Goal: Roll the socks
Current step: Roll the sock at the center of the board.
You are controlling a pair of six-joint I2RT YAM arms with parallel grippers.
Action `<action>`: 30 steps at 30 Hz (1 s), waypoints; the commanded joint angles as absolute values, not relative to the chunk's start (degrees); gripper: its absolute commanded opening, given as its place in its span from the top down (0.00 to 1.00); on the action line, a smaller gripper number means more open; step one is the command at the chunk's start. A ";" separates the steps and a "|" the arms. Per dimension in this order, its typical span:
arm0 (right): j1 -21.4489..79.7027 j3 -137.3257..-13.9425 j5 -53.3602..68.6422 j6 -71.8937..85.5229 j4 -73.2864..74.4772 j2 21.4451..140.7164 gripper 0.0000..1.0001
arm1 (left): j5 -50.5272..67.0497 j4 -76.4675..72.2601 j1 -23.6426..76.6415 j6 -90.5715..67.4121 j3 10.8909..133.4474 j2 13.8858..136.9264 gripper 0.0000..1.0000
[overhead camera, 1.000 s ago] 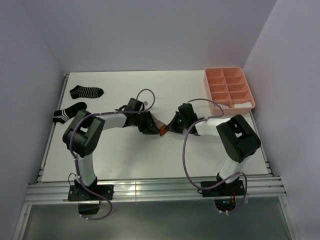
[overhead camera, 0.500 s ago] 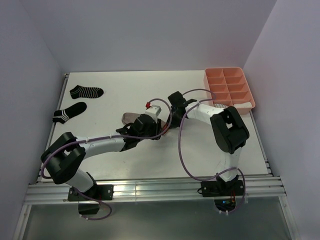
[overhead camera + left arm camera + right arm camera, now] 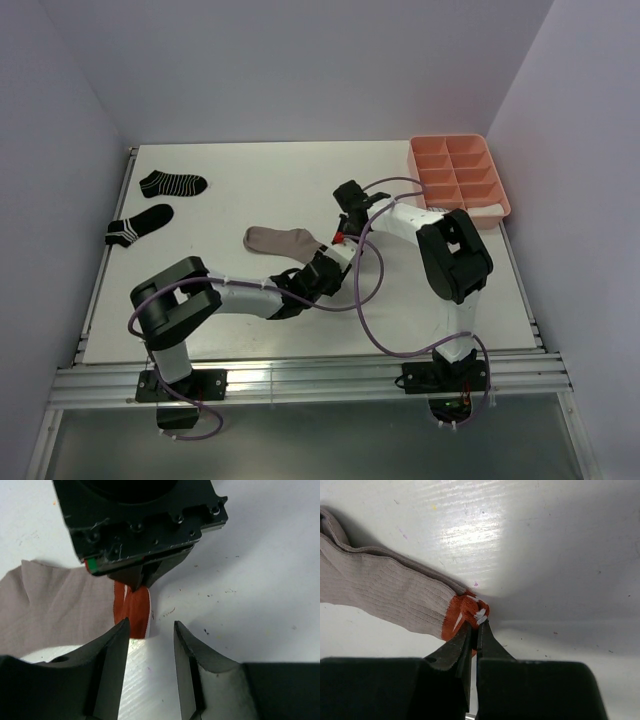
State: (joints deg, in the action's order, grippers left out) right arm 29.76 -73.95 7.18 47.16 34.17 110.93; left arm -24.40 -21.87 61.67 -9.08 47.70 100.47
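Note:
A taupe sock (image 3: pixel 280 240) lies flat mid-table, its red-white cuff (image 3: pixel 337 238) at its right end. My right gripper (image 3: pixel 341 236) reaches in from the far side and is shut on that cuff (image 3: pixel 466 615); the sock body (image 3: pixel 380 595) stretches away to the left. My left gripper (image 3: pixel 336 260) is open and empty just on the near side of the cuff (image 3: pixel 132 611), its fingertips (image 3: pixel 120 630) close to the cuff edge. It faces the right gripper's black body (image 3: pixel 140 525). Two black white-striped socks (image 3: pixel 172 183) (image 3: pixel 138 225) lie at the far left.
A pink compartment tray (image 3: pixel 413 168) stands at the back right, with something white in its near row (image 3: pixel 478 210). The right arm's purple cable (image 3: pixel 365 290) loops over the table in front of the grippers. Walls close in left, right and behind.
The taupe sock, bunched between both grippers a second ago, now lies spread out to the left. The left gripper has let go and swung round to the near side. The right keeps the cuff.

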 commanded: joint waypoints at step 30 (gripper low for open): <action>29.53 -74.88 13.71 44.30 40.69 116.98 1.00 | -37.88 -6.07 63.28 -9.75 61.70 112.94 0.60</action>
